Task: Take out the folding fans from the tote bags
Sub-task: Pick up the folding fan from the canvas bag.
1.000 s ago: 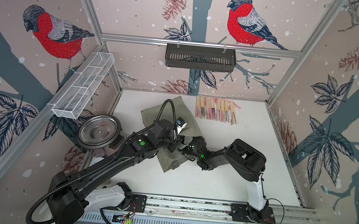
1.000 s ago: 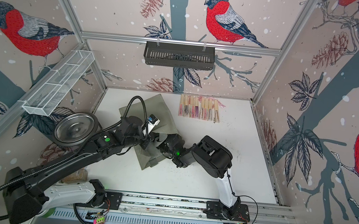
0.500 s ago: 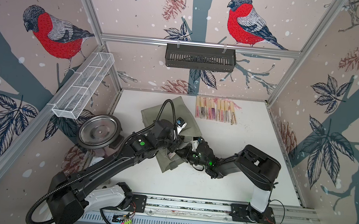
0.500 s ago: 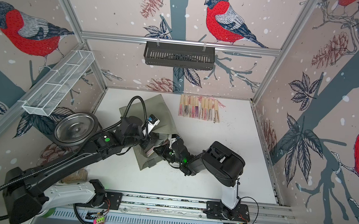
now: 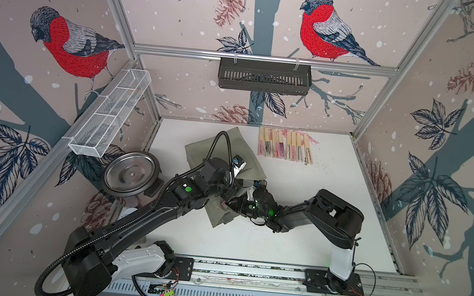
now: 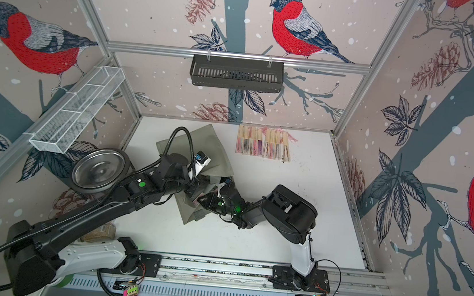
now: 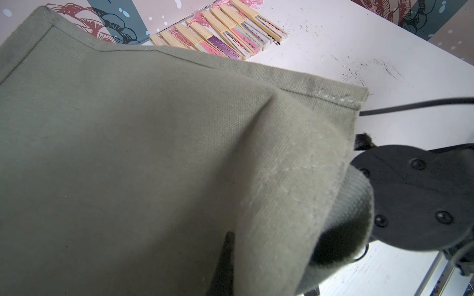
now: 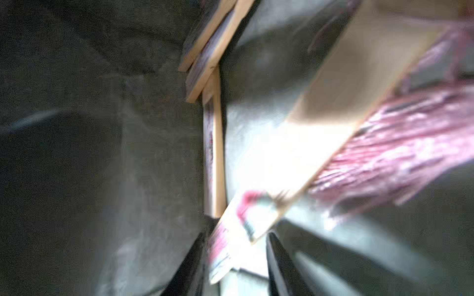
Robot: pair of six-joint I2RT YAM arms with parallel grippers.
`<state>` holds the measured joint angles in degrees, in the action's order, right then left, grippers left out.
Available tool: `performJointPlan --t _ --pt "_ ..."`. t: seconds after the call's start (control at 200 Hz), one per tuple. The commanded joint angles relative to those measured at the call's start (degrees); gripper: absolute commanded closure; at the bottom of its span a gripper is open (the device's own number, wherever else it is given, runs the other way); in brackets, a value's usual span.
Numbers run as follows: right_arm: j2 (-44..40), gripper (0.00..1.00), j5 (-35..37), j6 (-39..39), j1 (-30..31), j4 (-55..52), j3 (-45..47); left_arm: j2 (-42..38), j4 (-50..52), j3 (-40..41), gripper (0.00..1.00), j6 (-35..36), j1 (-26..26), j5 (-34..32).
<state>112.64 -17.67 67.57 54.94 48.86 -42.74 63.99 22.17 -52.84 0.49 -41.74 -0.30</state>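
Olive tote [image 5: 230,142] mouth is pinched up by L jaws, shut on its cloth; R jaws sit inside, apart-ish w/ a fan [image 8: 320,115] end between, grip unclear, so you pull along its slanted axis, back toward R arm.

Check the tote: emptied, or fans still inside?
Not empty: the right wrist view shows several folding fans inside the olive tote bag, one pink-tasselled.
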Motion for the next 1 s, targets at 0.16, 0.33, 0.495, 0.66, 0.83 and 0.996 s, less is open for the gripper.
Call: performJointPlan --t 0.16,0.33,0.495,0.66,0.83,0.996 --pt "3.68 0.53 2.00 5.11 0.95 1.72 -4.07 0.42 -0.41 -0.20 1.00 0.49 0.10 0.65" --pt "7.67 0.54 1.18 8.53 1.54 2.05 -7.67 -0.14 -0.46 -0.09 1.00 0.48 0.12 0.49" --pt "9.94 0.60 0.12 8.26 1.82 2.41 -10.34 0.61 -0.33 -0.20 1.00 0.48 0.08 0.82" --pt "10.93 0.66 -2.75 8.88 1.72 4.65 -10.34 1.21 -0.23 -0.33 1.00 0.45 0.09 0.82" --pt "11.52 0.73 -2.84 7.92 1.82 3.15 -10.19 0.57 -0.53 0.00 1.00 0.47 0.06 0.48" --pt "11.31 0.78 -3.29 6.76 2.02 3.24 -9.73 1.14 -0.28 -0.35 1.00 0.43 0.08 0.39"
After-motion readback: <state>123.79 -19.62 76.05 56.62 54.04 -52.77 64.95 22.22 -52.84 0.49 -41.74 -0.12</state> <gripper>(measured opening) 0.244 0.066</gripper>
